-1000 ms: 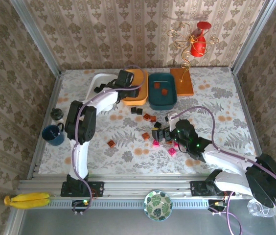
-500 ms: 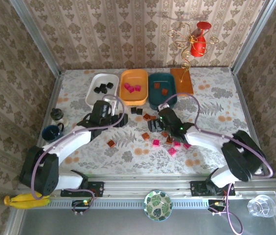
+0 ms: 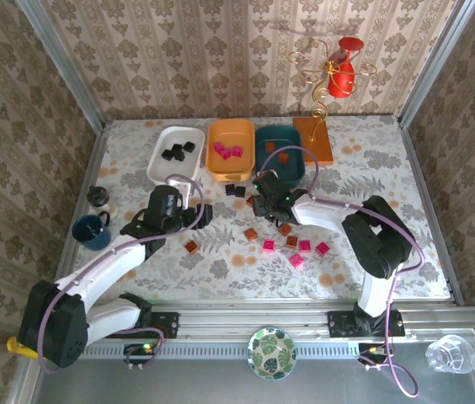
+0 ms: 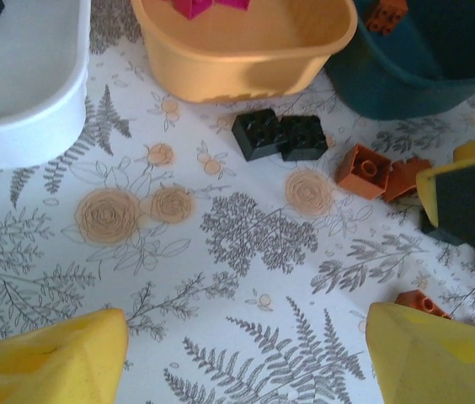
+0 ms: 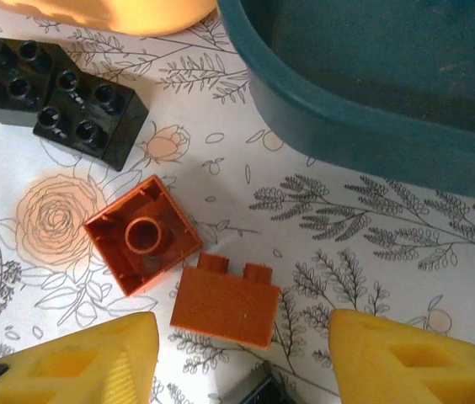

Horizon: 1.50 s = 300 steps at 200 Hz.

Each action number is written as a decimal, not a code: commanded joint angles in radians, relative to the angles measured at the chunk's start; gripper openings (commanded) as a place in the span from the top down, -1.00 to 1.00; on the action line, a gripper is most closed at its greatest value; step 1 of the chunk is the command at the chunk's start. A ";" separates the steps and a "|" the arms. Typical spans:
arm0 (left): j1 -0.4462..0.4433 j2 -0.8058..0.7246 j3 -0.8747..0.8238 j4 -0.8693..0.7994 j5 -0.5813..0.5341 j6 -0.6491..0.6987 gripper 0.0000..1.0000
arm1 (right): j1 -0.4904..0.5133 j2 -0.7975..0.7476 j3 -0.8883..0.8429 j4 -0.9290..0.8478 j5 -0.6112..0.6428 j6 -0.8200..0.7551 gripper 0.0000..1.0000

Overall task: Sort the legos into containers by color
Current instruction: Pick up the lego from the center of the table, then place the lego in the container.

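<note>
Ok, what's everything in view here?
white tray: one, white, back left, black legos inside
orange tray: one, orange-yellow, back middle, pink legos inside
teal tray: one, teal, back right, orange-brown lego inside
black pair: two, black, before orange tray
loose brown legos: several, orange-brown, centre
loose pink legos: four, pink, nearer front
board: one, orange-brown, beside teal tray
mug: one, blue, left edge
left hand: open, above table
right hand: open, above loose brown legos

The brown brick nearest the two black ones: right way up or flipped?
Flipped over. The brown brick shows its hollow underside with a round tube inside, while the black bricks beside it show their studs facing up.
</note>
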 commanded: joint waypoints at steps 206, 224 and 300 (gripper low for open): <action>0.015 -0.009 -0.011 0.004 0.017 0.010 -0.53 | -0.063 -0.109 -0.022 0.079 -0.081 -0.105 0.36; 0.021 -0.027 -0.014 0.019 0.051 -0.011 -0.53 | -0.089 -0.235 -0.113 0.201 -0.138 -0.094 0.34; 0.025 -0.055 -0.047 0.097 0.139 -0.090 -0.53 | -0.246 0.015 0.188 0.207 -0.087 0.027 0.34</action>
